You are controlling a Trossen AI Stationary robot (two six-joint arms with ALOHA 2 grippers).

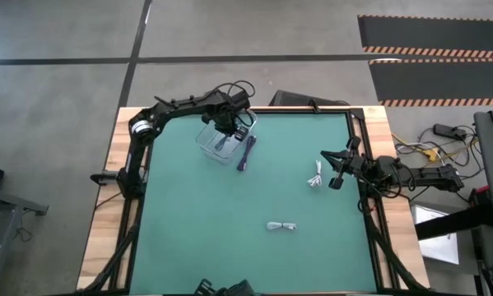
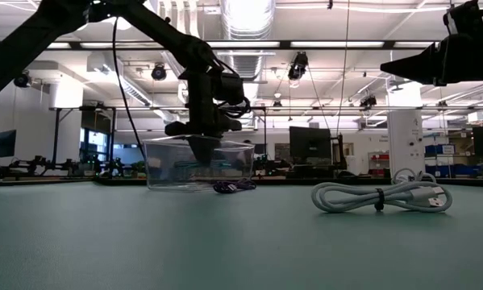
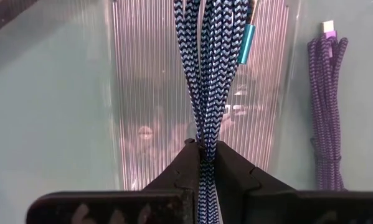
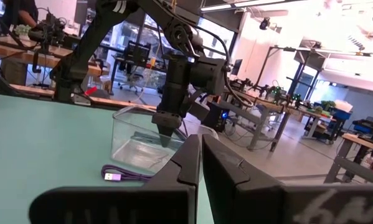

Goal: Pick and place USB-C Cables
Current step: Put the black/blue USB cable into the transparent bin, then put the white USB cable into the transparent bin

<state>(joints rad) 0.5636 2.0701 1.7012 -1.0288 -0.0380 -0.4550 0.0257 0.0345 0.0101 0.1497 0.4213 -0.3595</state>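
A clear plastic box [image 1: 206, 141] stands at the table's far left. My left gripper [image 1: 224, 136] reaches down into it from above, shut on a teal-blue braided USB-C cable [image 3: 206, 74]. A purple cable [image 1: 244, 154] lies on the mat just to the right of the box. Two white cables lie free on the mat, one [image 1: 316, 174] toward the right and one [image 1: 281, 226] nearer the front. My right gripper [image 1: 337, 168] hovers shut at the table's right edge and touches nothing. My left gripper pinches the bundled strands of the teal-blue cable [image 3: 205, 148] between its two fingers, which point down into the box. The bundle runs on from the fingers over the box's ribbed bottom [image 3: 149, 93], its teal plug [image 3: 247, 43] at the far end. Whether it rests on that bottom, I cannot tell.
In the low view the box [image 2: 199, 165] stands with the purple cable [image 2: 235, 186] at its foot and a white cable [image 2: 382, 197] nearer the camera. Open green mat lies between the cables. Wooden table edges frame the mat.
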